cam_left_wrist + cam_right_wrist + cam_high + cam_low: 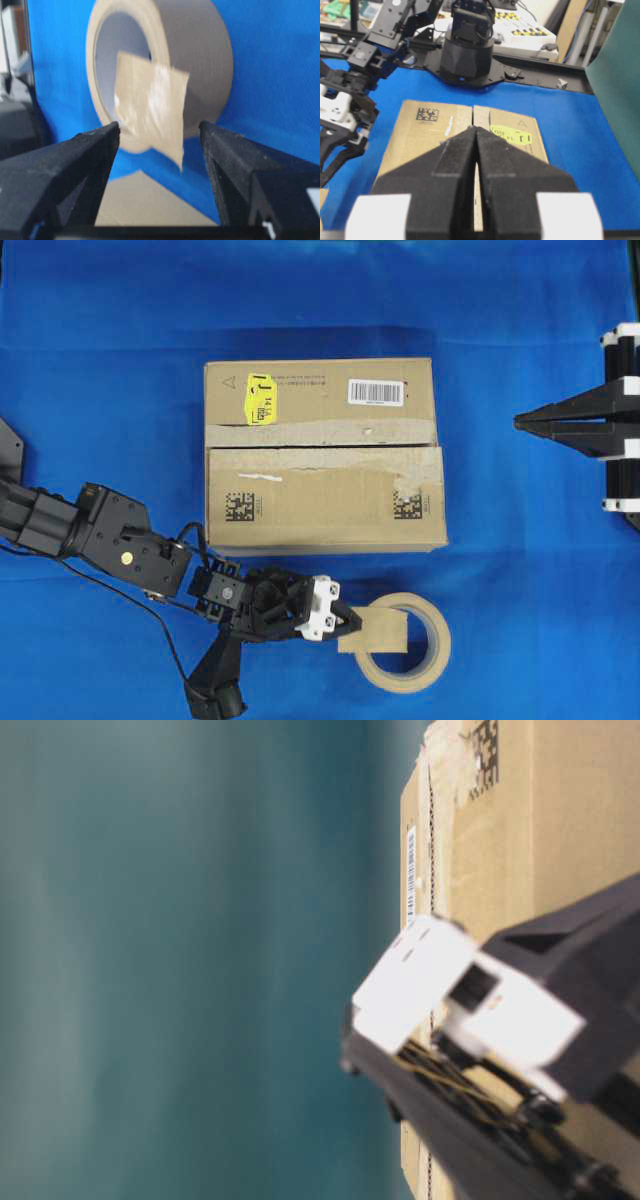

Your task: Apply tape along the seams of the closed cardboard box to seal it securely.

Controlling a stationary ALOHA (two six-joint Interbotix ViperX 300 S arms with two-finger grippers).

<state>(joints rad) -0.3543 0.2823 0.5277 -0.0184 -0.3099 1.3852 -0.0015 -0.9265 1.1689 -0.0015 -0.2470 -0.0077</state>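
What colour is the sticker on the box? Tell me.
Yellow sticker, clearest in the overhead view.

Blurred and cropped parts

The cardboard box (560,830) is cut off at 3 o'clock; the tape (150,112) is blurred; label print is unreadable.

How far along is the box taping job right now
Early stage. Done: nothing, the seams on the cardboard box carry no fresh strip. In hand: the open left gripper reaches for the tape on the roll. Left: grasp, carry, press down. The right gripper waits shut.
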